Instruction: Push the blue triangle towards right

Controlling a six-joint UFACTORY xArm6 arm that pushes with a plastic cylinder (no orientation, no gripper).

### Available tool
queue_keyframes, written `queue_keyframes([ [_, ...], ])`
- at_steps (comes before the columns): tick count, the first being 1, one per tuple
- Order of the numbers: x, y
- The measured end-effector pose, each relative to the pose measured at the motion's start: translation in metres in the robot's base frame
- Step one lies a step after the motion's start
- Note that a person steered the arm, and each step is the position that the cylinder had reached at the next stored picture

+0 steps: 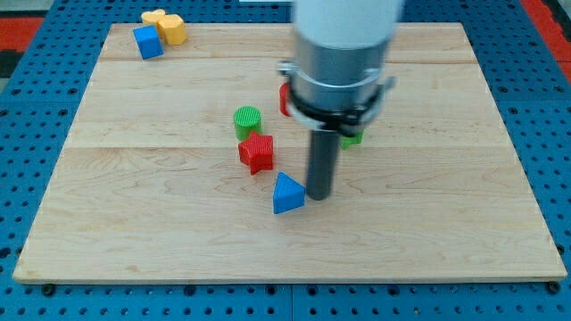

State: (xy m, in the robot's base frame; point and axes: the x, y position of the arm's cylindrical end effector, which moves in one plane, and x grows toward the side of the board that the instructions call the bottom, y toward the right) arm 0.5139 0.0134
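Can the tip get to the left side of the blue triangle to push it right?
Probably yes, after a detour: my tip now sits at the right edge of the blue triangle. The red block stands just above-left, but the board left and below looks free.

My arm comes down from the view's top as 1 broad pale cylinder ringed by a dark collar. The straight dark rod hangs upright below it, and my tip (319, 196) seems to rest on the board.
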Motion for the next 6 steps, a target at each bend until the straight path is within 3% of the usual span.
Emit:
queue_keyframes([
  [2, -0.008, -0.059],
  [3, -0.008, -0.117],
  [4, 0.011, -0.128],
  [6, 0.046, 0.005],
])
